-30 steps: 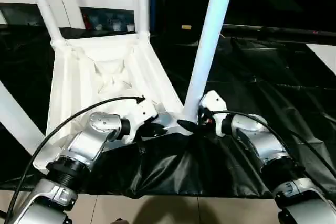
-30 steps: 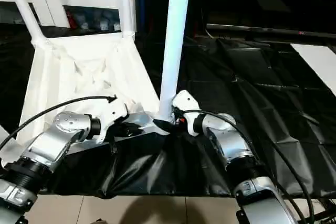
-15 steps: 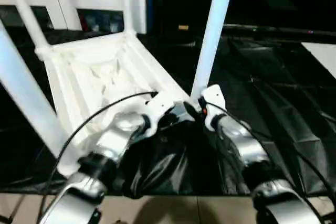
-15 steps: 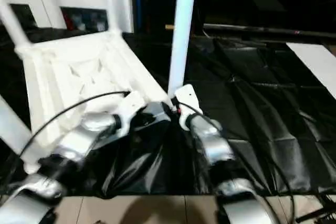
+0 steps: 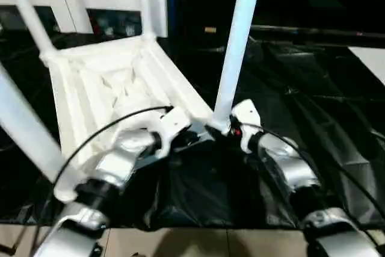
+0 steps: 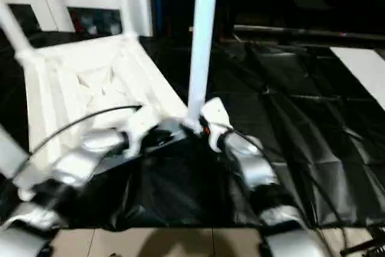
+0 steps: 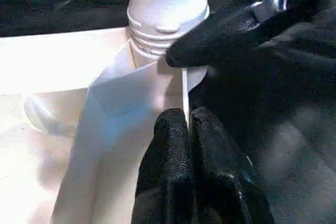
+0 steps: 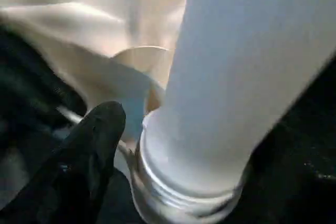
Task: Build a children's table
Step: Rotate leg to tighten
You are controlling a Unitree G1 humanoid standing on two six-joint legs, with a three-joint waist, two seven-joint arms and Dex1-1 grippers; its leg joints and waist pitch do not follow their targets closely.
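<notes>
Table [image 5: 90, 82] corner at sheet [image 5: 313, 106] edge

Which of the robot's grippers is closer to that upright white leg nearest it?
Right. The right gripper sits at the leg's base; the left gripper, shut, pinches the tabletop's rim near the corner beside it.

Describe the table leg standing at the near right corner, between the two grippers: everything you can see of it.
The leg is a long, smooth white tube, plastic by its look, standing nearly upright and running out past the top of the head views. Its flared, ribbed foot sits at the round corner socket of the upside-down table top; threads still show. One black finger of the right gripper lies against that base. The left gripper, shut, grips the rim a little way along from it.
</notes>
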